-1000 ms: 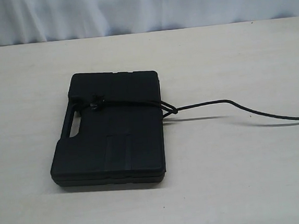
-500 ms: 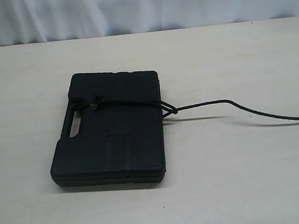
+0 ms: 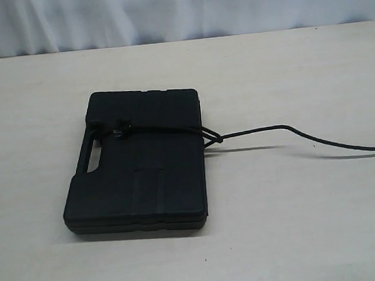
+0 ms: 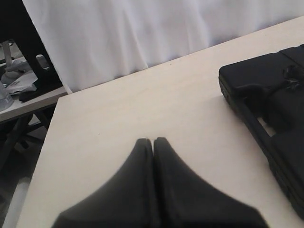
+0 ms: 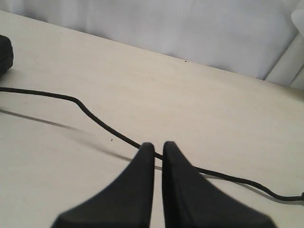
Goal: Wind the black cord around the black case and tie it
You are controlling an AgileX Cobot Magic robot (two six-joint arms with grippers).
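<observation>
The black case (image 3: 137,164) lies flat on the pale table, handle slot to the left. The black cord (image 3: 272,129) crosses its top from a fuzzy tuft (image 3: 121,128) to a knot (image 3: 215,139) at the right edge. From there it trails right and out of view. Neither gripper shows in the exterior view. My left gripper (image 4: 153,140) is shut and empty over bare table, apart from the black case (image 4: 266,95). My right gripper (image 5: 158,145) is shut, with only a sliver between the fingers. The black cord (image 5: 85,108) runs behind its tips and nothing is held.
A white curtain (image 3: 176,10) hangs behind the table's far edge. In the left wrist view the table's side edge (image 4: 45,142) shows, with a cluttered bench (image 4: 19,76) beyond it. A corner of the case (image 5: 4,52) appears in the right wrist view.
</observation>
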